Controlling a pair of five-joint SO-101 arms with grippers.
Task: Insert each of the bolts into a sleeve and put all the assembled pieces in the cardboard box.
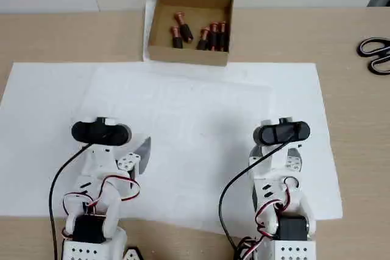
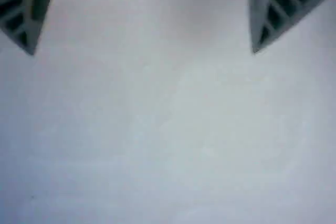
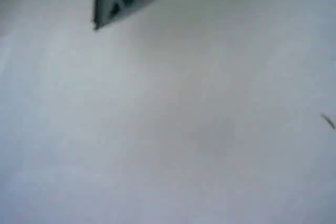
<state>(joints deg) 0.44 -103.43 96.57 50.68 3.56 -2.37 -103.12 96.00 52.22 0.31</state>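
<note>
Task appears done: the assembled pieces (image 1: 213, 36) are all in the cardboard box (image 1: 189, 56), and I judge nothing is left to insert.

Near the near left corner of the white paper (image 1: 201, 108), the left gripper (image 2: 142, 51) hangs over bare sheet, fingers (image 2: 262, 19) spread wide, holding nothing. The box sits at the paper's far edge, near its middle; in it lie five copper-headed bolts in dark sleeves, two loose on the left, three side by side on the right. The right gripper (image 1: 291, 158) is near the near right corner; I cannot tell its state. Scissors (image 1: 375, 54) lie at the table's right edge.
</note>
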